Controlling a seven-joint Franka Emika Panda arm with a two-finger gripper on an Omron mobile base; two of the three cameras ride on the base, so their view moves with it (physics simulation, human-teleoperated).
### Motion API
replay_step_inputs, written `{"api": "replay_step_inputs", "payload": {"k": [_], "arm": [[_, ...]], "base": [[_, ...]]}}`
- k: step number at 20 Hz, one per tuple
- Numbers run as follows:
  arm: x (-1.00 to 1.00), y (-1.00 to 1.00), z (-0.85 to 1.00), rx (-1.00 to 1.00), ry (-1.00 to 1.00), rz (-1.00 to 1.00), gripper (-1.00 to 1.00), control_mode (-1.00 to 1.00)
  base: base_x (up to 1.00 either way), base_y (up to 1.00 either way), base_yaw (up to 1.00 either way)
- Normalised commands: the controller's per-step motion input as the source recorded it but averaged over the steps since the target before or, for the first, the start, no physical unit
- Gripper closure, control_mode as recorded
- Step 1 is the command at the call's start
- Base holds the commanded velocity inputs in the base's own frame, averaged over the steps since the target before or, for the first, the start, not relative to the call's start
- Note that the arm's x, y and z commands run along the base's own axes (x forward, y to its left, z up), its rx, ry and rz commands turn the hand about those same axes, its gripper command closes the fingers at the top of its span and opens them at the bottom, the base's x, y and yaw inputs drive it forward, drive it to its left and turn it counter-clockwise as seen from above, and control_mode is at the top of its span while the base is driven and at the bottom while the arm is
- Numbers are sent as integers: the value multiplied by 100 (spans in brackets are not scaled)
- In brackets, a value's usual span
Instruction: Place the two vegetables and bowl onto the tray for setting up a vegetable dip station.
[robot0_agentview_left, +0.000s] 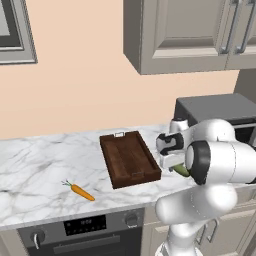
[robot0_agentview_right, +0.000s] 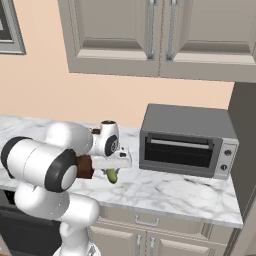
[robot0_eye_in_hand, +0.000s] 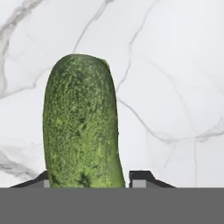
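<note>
Left base view, left to right: carrot (robot0_agentview_left: 81, 191) lies flat on the marble table (robot0_agentview_left: 35, 165), near the front edge, green tip pointing back-left, well apart from everything else. Tray (robot0_agentview_left: 129, 158) sits mid-table, long axis running front to back, light handle at the far short end, nothing in it. Just right of the tray the gripper (robot0_agentview_left: 172, 161) points down at the table, a bit of the cucumber (robot0_agentview_left: 181, 170) showing under it, partly hidden by the arm. Grey microwave (robot0_agentview_left: 215, 111) sits behind the arm at the right.

Right base view: the cucumber (robot0_agentview_right: 112, 175) hangs below the gripper (robot0_agentview_right: 113, 169), low over the table (robot0_agentview_right: 165, 192); lifted or touching, can't tell. Microwave (robot0_agentview_right: 185, 141) stands to its right.

Hand view: cucumber (robot0_eye_in_hand: 82, 127) sits between the two finger tips (robot0_eye_in_hand: 141, 178), which stand narrowed close to its sides over marble; contact can't be confirmed.
</note>
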Motion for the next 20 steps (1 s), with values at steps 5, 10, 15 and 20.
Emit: {"api": "replay_step_inputs", "payload": {"k": [5,10,15,20], "arm": [[5,0,53,0,0,1,100,-100],[-3,3,49,0,0,3,100,-100],[-2,24,28,0,0,22,100,-100],[13,30,25,0,0,26,100,-100]], "base": [[0,0,0],[0,0,0],[0,0,0],[0,0,0]]}}
